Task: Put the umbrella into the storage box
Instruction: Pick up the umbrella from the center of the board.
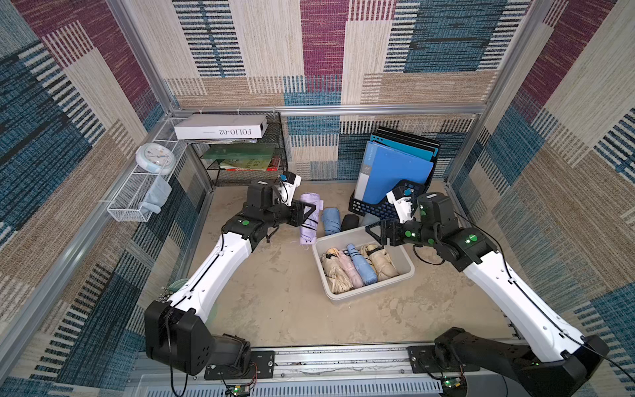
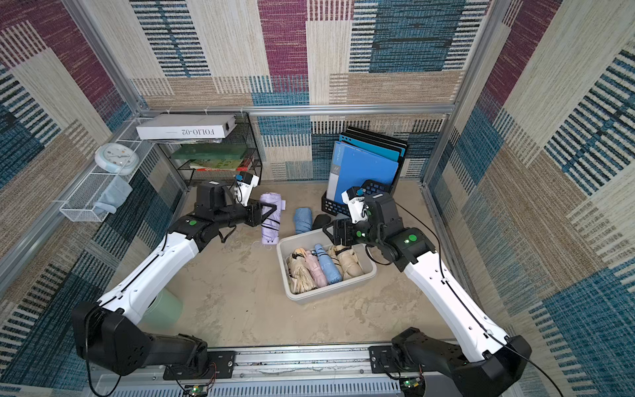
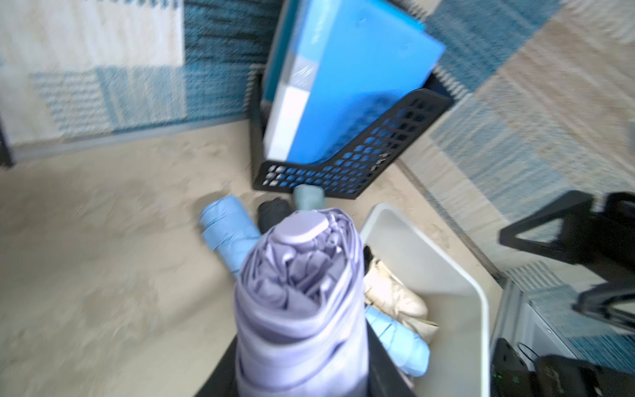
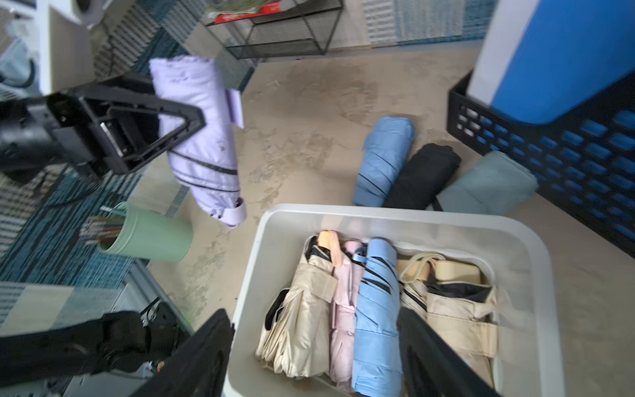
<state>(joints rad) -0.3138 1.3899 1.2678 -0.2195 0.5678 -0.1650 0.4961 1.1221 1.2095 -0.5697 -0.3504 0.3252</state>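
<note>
Patchwork-carpet walls (image 1: 323, 51), shelf box (image 1: 220, 126) "FOLIO-02"; left hand (image 1: 309, 214) tight around lilac umbrella (image 1: 308, 237), right hand (image 1: 372, 231) agape over storage box (image 1: 371, 287)

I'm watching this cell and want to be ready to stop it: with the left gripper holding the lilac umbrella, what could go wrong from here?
The storage box already holds four umbrellas side by side, so the lilac umbrella may end up resting on them rather than settling inside. The right gripper hangs open over the box's far rim; the left gripper could bump it on the way in.
</note>
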